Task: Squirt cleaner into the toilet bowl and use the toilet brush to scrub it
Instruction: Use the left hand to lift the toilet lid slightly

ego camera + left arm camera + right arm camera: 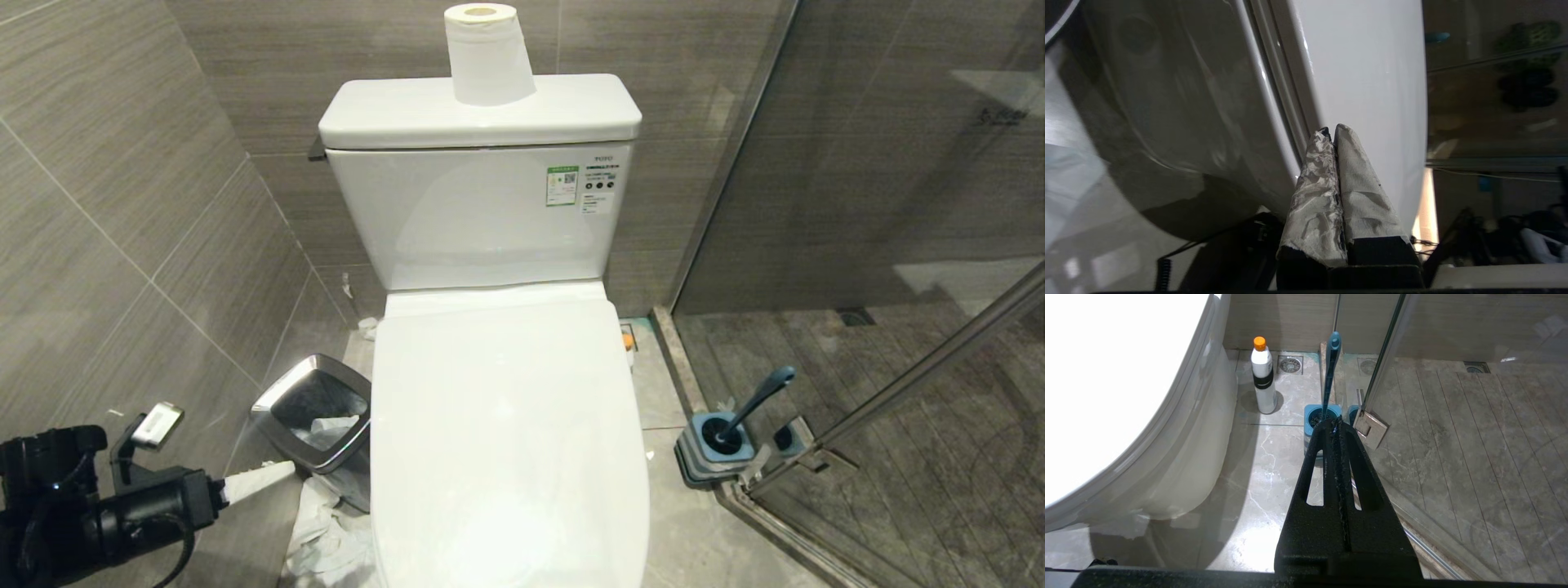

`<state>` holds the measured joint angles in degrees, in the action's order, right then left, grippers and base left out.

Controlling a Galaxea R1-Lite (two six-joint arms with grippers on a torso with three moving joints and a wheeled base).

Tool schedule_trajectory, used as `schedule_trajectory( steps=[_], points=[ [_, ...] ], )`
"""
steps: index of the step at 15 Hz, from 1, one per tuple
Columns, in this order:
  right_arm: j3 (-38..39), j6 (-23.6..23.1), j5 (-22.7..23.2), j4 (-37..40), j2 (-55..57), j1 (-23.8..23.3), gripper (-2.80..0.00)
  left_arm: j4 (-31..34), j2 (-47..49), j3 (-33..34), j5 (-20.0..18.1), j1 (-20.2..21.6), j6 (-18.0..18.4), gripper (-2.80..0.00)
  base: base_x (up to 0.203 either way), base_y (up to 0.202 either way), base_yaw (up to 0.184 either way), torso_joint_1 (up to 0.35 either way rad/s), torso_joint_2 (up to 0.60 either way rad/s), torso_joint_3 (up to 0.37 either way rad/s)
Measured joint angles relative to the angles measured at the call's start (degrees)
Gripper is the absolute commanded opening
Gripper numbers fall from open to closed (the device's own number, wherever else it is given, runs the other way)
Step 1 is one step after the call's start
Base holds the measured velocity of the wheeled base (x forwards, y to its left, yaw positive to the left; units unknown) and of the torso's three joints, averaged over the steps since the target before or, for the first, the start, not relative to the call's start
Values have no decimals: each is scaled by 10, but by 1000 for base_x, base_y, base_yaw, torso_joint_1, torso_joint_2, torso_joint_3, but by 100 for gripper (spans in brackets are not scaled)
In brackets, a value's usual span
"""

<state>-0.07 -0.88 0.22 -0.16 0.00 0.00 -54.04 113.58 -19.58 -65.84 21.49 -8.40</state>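
A: Start with the head view. What do you count?

B: One toilet bowl (pixel 506 441) with its lid down, one tank behind it, and one roll of toilet paper (pixel 487 53) standing on the tank. Just left of the bowl sits one chrome-rimmed waste bin (pixel 314 420), with crumpled paper on the floor by it. On the right, near the glass shower door (pixel 898 245), one toilet brush (pixel 755 404) leans in its square holder (pixel 718 453).

A: And the arms?

B: Only one shows there. The left gripper (pixel 273 474) is at the lower left, pointing towards the side of the bowl, its pale wrapped fingers pressed together.

A: The left wrist view?

B: The left gripper (pixel 1333 134) has two paper-wrapped fingers; the jaws are shut with nothing between them. Their tips are still a clear gap short of the white edge of the toilet bowl (pixel 1367 81).

A: The right wrist view?

B: The right gripper (pixel 1336 426) hangs low over the floor, its two black fingers closed and empty. Beyond it stands the toilet brush (pixel 1331 367), upright in the holder (pixel 1316 416). One white bottle with an orange cap (pixel 1263 377) stands on the floor between the holder and the toilet bowl (pixel 1126 396). No cleaner smears show anywhere.
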Motion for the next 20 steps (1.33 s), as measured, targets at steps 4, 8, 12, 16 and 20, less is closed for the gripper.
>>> schedule_trajectory(
  steps=[4,8,12,16,20],
  points=[
    [0,-1,0,0,0,0,-280,2,18,-11,-34,-3,-57,0,0,0,0,0,0,0],
    [0,-1,0,0,0,0,-280,-1,55,-38,-32,-20,-57,0,0,0,0,0,0,0],
    [0,-1,0,0,0,0,-280,0,61,-36,-33,-21,-56,0,0,0,0,0,0,0],
    [0,-1,0,0,0,0,-280,-1,42,-8,-39,-37,-54,0,0,0,0,0,0,0],
    [0,-1,0,0,0,0,-280,-3,35,22,-39,-66,-43,0,0,0,0,0,0,0]
  ],
)
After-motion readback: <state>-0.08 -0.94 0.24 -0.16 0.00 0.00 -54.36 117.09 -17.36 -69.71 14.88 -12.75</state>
